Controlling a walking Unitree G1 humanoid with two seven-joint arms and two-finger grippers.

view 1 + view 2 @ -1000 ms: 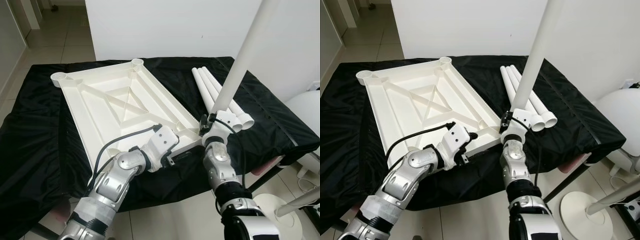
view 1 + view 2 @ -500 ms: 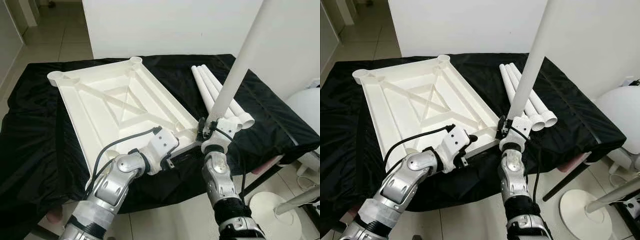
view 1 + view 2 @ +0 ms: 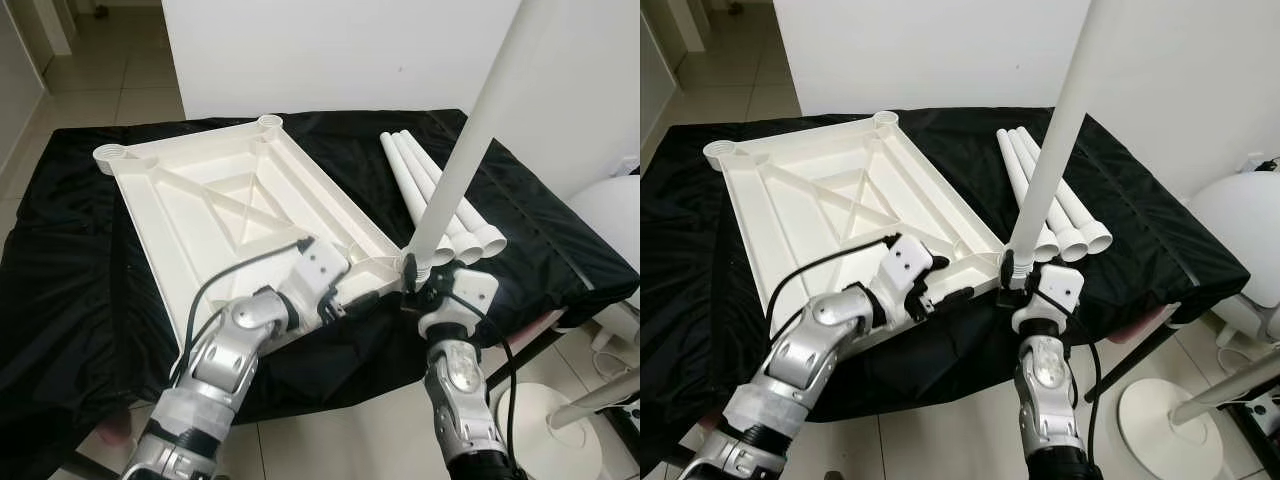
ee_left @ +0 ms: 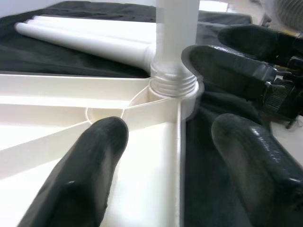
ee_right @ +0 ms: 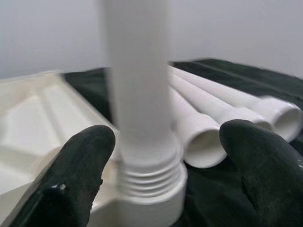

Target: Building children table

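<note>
On a black-draped table (image 3: 90, 250), the inverted white tabletop (image 3: 230, 215) takes an upright leg (image 3: 1050, 150) at its near-right corner socket (image 4: 176, 92); the open right gripper (image 5: 165, 175) should, apparently, re-close squarely and twist while the open left gripper (image 4: 175, 156) steadies the rim.

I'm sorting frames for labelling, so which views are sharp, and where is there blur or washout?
Left eye view: evenly lit and sharp; the white tabletop keeps its rib detail against the black cloth.
Left wrist view: the near black fingers are soft; the threaded leg is fairly clear, though its top washes out.
Right wrist view: the upright leg's shaft is blurred, the lying legs less so.
</note>
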